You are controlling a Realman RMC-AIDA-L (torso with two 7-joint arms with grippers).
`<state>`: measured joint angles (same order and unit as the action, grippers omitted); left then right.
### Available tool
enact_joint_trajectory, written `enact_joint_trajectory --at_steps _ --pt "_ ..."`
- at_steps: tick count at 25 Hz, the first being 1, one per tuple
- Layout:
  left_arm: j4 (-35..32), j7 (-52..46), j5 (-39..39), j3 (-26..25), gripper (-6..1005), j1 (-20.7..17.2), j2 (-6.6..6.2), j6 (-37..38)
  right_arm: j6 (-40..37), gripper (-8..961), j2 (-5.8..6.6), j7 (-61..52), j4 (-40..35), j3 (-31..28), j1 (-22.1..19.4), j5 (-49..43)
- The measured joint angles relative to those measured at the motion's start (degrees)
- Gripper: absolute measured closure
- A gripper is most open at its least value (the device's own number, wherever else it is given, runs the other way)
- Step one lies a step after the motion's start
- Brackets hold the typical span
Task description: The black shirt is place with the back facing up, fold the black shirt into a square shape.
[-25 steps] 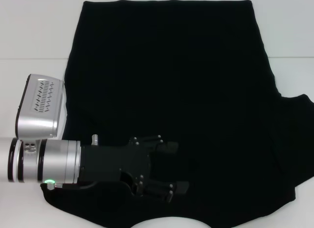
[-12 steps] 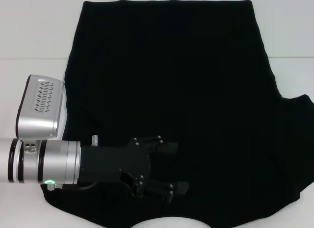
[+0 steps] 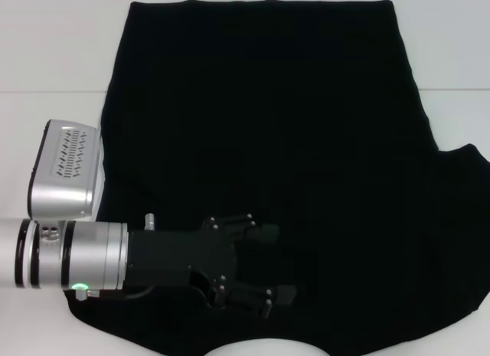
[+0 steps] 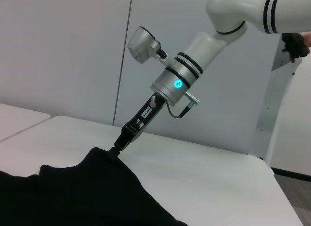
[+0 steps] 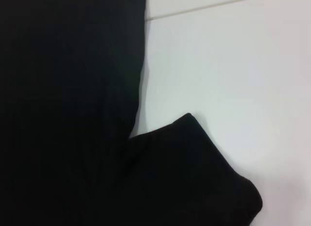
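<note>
**Right sleeve drawn inward; left gripper waits over the collar end**

Head view shows the black shirt point(image 3: 268, 164) spread flat on the white table point(image 3: 46, 50), plain side up, hem at 12 o'clock and neckline at 6. The left gripper point(image 3: 272, 264) hovers over the cloth at about 7 o'clock, fingers spread and holding nothing. Against the frames a second earlier, it has barely moved, and the sleeve edge at 4 o'clock has shifted and rounded.

In the left wrist view the right gripper point(image 4: 118, 147) is pinched onto that sleeve's tip, lifting it into a small peak.

Judgement: the first sleeve fold has begun, and the body folds remain undone.
</note>
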<state>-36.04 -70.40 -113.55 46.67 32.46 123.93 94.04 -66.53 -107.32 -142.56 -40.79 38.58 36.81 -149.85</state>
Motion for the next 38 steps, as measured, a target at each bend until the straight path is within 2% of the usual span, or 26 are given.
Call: enact_joint_trajectory --at_steps 5,8,11,12,14,23,27,30,34,38 --pt "0.01 0.00 0.00 0.00 72 0.08 0.00 0.00 -0.50 952 -0.13 0.72 -0.04 -0.20 0.49 0.44" --pt "0.01 0.00 0.00 -0.01 76 0.21 -0.01 -0.01 -1.82 953 -0.72 1.83 -0.04 -0.33 1.64 1.03" --pt "0.01 0.00 0.00 0.00 80 0.30 0.00 0.00 -4.12 948 -1.60 2.99 -0.04 -0.12 3.77 2.31" --pt "0.01 -0.05 0.00 0.01 81 0.31 0.00 0.00 -5.41 946 -2.32 3.31 -0.02 0.42 5.64 2.61" --pt "0.01 -0.36 0.00 0.01 84 0.33 0.00 0.00 -5.96 941 -2.69 3.38 0.06 0.91 6.68 2.67" --pt "0.00 -1.35 0.00 -0.66 96 0.17 -0.18 0.01 -6.19 919 -6.78 2.14 2.86 12.09 15.84 1.89" --pt "-0.09 -1.91 -0.05 -0.82 101 0.15 -0.35 0.00 -4.81 909 -8.08 0.07 1.95 15.15 17.13 1.66" --pt "-0.17 -2.02 -0.13 -1.31 105 0.16 -0.41 0.01 -3.19 902 -8.48 -1.36 0.35 15.47 16.79 1.64" --pt "-0.35 -2.02 -0.08 -2.38 111 0.15 -0.49 0.01 -2.71 770 -8.17 -1.42 -1.26 13.63 15.56 2.24" --pt "-0.31 -3.16 -0.10 -5.57 116 0.03 -0.81 0.01 -2.50 635 -7.85 -0.27 -1.57 11.99 13.94 3.76"
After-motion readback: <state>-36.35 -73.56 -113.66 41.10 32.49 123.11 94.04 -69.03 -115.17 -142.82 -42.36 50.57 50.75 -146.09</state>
